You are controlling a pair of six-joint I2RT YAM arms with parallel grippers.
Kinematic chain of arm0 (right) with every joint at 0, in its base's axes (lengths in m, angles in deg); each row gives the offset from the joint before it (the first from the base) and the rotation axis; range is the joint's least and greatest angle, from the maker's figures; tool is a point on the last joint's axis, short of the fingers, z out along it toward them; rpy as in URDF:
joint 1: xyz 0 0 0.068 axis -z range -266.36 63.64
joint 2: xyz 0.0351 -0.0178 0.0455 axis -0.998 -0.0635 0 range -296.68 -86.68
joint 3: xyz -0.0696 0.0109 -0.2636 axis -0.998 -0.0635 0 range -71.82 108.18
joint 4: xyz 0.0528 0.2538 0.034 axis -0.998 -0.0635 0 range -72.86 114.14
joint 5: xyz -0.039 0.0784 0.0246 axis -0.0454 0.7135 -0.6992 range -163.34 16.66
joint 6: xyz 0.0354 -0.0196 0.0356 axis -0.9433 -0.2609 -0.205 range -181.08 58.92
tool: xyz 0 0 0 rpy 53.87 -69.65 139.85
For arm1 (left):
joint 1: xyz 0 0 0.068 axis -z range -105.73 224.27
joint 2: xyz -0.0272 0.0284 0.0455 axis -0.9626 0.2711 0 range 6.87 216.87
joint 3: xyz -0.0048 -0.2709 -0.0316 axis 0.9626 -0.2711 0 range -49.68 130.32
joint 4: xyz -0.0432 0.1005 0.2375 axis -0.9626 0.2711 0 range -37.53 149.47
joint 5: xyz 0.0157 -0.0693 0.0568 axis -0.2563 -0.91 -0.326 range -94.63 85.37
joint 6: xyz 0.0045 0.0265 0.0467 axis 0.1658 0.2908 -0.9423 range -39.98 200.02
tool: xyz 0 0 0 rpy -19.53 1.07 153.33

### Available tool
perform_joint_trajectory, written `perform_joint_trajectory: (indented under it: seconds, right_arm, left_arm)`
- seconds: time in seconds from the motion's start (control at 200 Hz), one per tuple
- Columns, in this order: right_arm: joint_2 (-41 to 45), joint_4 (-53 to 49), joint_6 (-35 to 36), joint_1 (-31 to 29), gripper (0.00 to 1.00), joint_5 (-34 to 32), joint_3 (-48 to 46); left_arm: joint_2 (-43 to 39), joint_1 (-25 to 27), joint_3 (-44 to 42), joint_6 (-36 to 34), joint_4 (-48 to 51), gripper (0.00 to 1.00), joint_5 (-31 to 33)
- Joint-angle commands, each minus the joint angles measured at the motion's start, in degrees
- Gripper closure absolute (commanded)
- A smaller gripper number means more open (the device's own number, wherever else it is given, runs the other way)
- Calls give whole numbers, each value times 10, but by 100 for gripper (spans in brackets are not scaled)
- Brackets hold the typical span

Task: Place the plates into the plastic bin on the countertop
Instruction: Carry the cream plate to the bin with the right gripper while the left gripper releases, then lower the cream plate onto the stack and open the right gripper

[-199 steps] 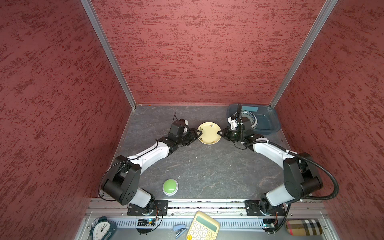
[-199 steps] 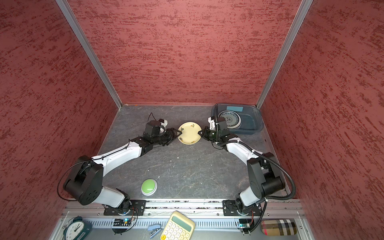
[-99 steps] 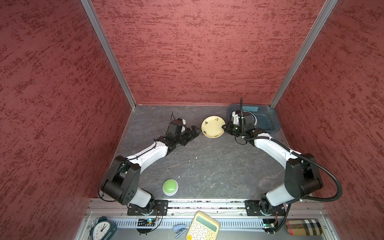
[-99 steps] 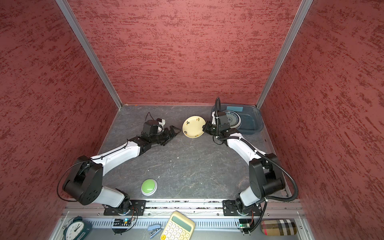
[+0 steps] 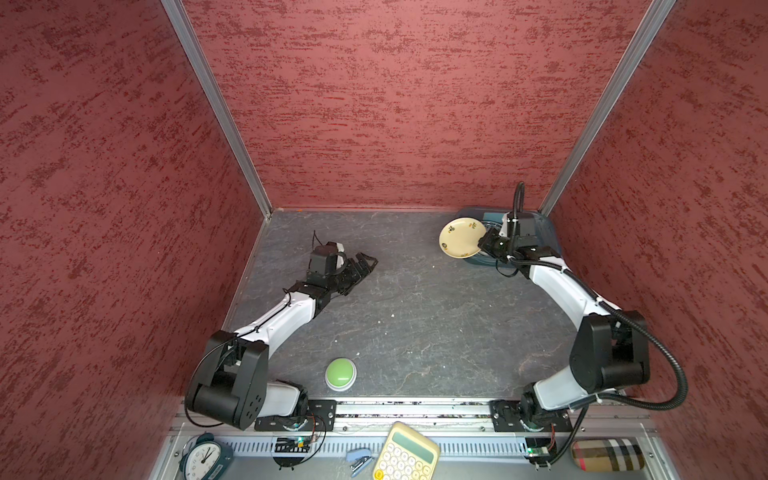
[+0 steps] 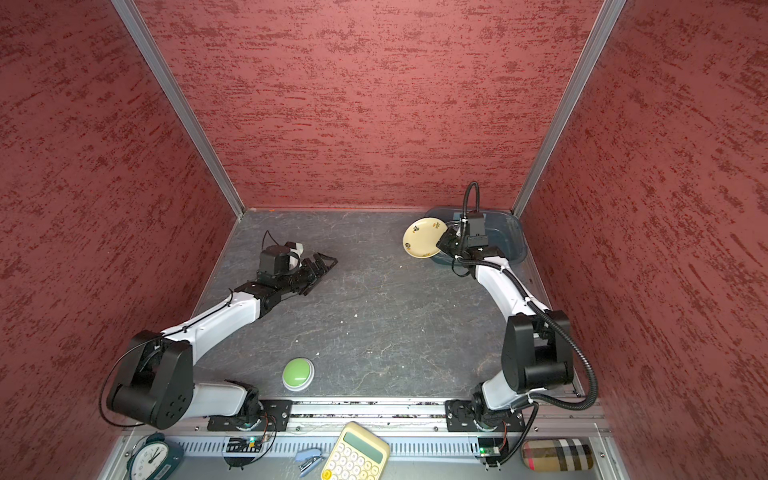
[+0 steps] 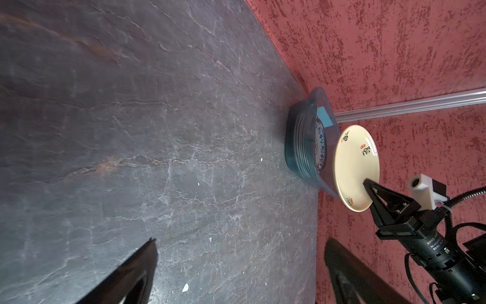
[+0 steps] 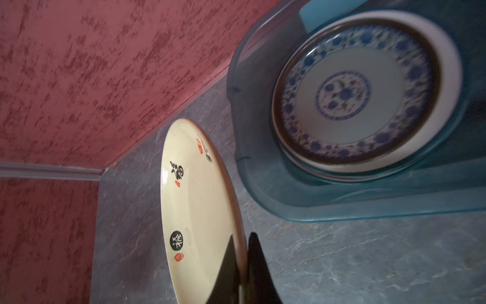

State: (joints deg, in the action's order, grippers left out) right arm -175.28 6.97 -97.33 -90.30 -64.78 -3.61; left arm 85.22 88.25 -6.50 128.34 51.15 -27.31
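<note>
Right wrist view showed the cream plate (image 8: 194, 200) hanging clear of the worktop (image 5: 415, 311), tipped well up on its edge, with your right hand (image 8: 242, 242) pinched shut on its rim at one spot only. Just beside it sat the plastic bin (image 8: 263, 184), and inside lay a stack (image 7: 302, 147) of plates topped by a blue-flowered plate (image 8: 355, 92). In both top views the held plate overlapped the bin's end nearest the middle of the worktop and part of the stack. I judged you to be mid-carry; no other plate showed on the worktop, so this looked like the last one. The next move called for bringing the plate across the bin's wall, levelling it above the stack, lowering it and only then parting the jaws, since a rim pinch on a tilted plate could slip. Your left hand (image 5: 365, 262) sat low over the worktop, jaws wide apart and empty, well apart from the bin. The worktop was dark grey stone-look with pale veins; a green dome button (image 5: 340, 373) stood near its front edge. Red textured walls (image 5: 395, 104) closed three sides, the bin tucked into the far right corner.
</note>
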Motion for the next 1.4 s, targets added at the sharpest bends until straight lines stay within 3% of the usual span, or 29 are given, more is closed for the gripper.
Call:
perform_joint_trajectory:
  seconds: [0.0, 0.526, 0.822, 1.398]
  right_arm:
    - [-5, -13, 19, 19, 100, -57, 36]
    - [-95, -6, 11, 98, 100, -99, 87]
    - [-147, 26, 1, 136, 100, -41, 85]
    - [-215, 39, -8, 136, 100, 19, 117]
  left_arm:
    - [-2, -13, -1, -26, -2, 1, -21]
    - [41, -42, 3, -38, -17, 1, -55]
    - [29, -52, -5, -39, -11, 1, -47]
    - [21, -55, -14, -31, -14, 1, -45]
